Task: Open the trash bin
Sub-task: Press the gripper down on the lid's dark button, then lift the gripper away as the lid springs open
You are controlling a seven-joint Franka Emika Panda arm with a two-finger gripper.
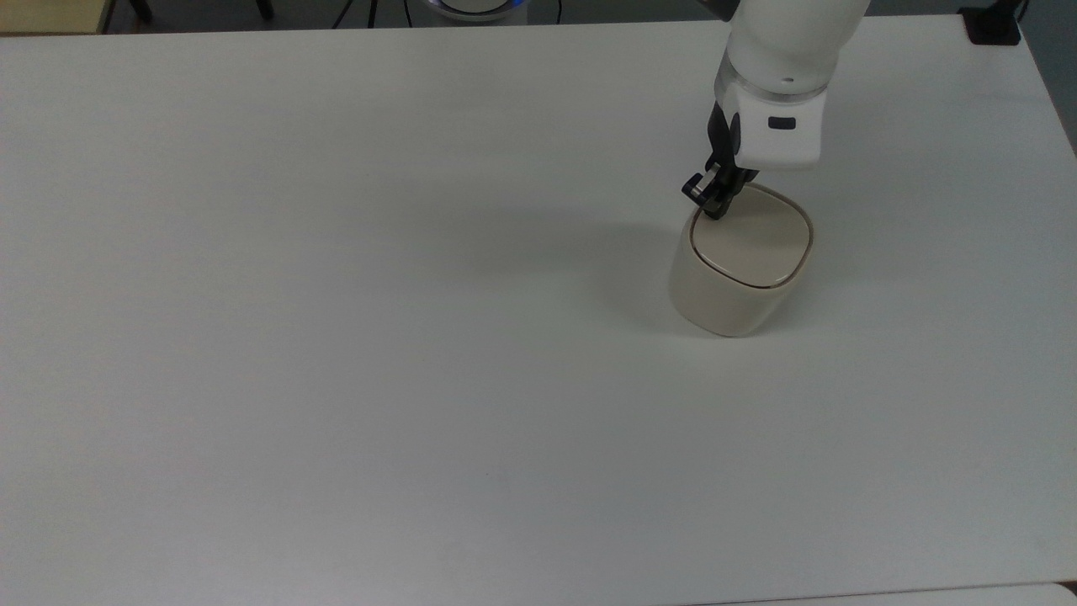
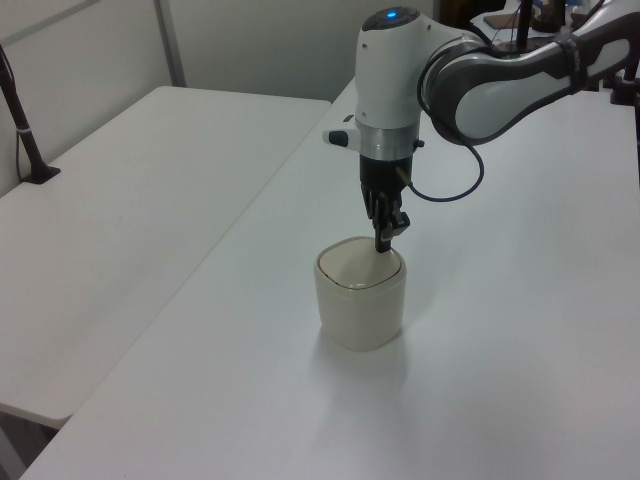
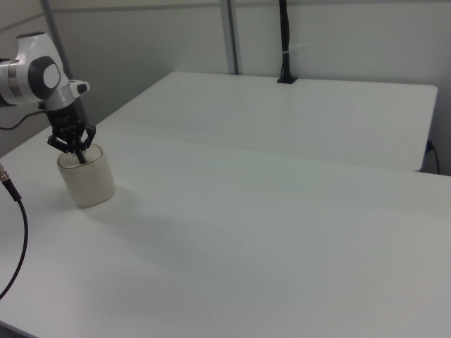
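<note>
The trash bin [image 1: 736, 269] [image 2: 360, 300] [image 3: 88, 179] is a small cream-beige tub with a flat lid, standing upright on the white table [image 1: 336, 295]. Its lid lies flat and closed. My gripper [image 1: 713, 206] [image 2: 382, 243] [image 3: 81, 158] points straight down with its fingers shut together, tips touching the lid at the corner nearest the arm. The black button is hidden under the fingertips.
A second white table [image 2: 120, 180] [image 3: 296, 105] stands beside this one. A black post [image 3: 284, 42] [image 2: 25, 120] is clamped to it. A black clamp [image 1: 993, 25] sits at the top view's upper right corner.
</note>
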